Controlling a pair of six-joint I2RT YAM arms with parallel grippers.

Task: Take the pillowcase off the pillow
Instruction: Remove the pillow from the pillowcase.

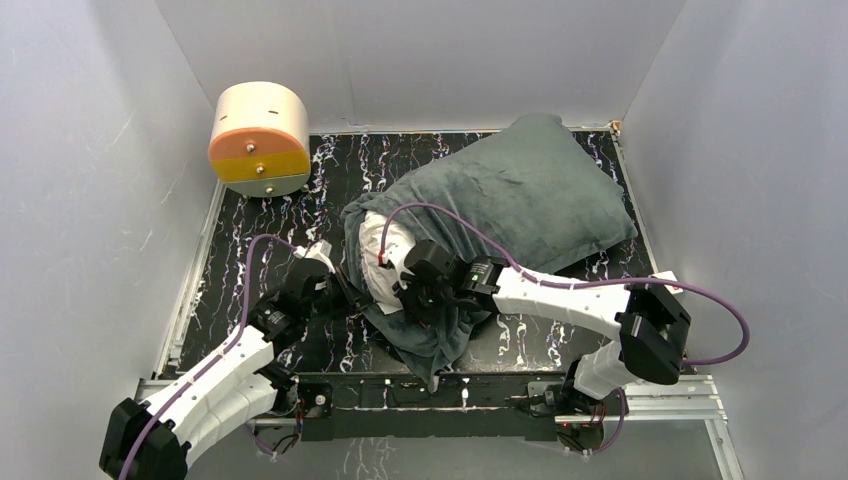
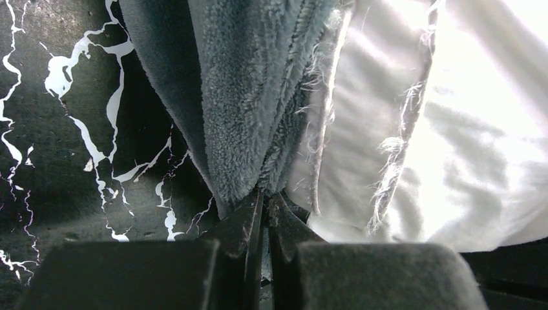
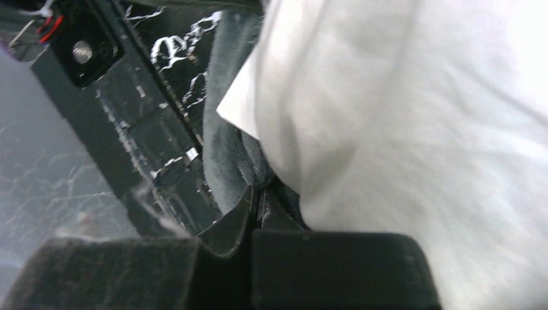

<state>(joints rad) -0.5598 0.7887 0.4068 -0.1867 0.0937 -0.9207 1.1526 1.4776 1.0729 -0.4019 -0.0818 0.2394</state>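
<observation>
Pinching on both sides. The left gripper point(image 2: 265, 201) is pressed together on a fold of the grey-green pillowcase point(image 2: 249, 97); in the left wrist view the plush fabric runs straight into the tips. The right gripper point(image 3: 255, 197) is also pressed together, with a grey fold of the pillowcase point(image 3: 232, 155) going down into the tips. The white pillow point(image 3: 420, 129) lies against that gripper on one side. Cannot tell if any white cloth is caught in there too.

In the top view the left gripper point(image 1: 348, 290) is at the left side of the pillowcase point(image 1: 530, 190) opening. The right gripper point(image 1: 412, 302) is on the near side of that opening. The two are near each other, with bunched fabric between them.

The pillowcase lies diagonally on the worktop point(image 1: 270, 215), grey-green face up. Its plump end is at the far right corner and its open end points toward the near centre. The pillow point(image 1: 378, 245) is mostly inside; a white patch shows out of the opening between the two grippers. Loose grey fabric heaps below the right gripper and reaches the near edge of the worktop.

Count:
- two grippers, both closed on fabric
- one pillowcase
- one pillow
- one cream-and-orange cylinder point(image 1: 260, 140) at the far left corner, well apart from the pillow
- two purple cables point(image 1: 430, 206), one per arm
</observation>
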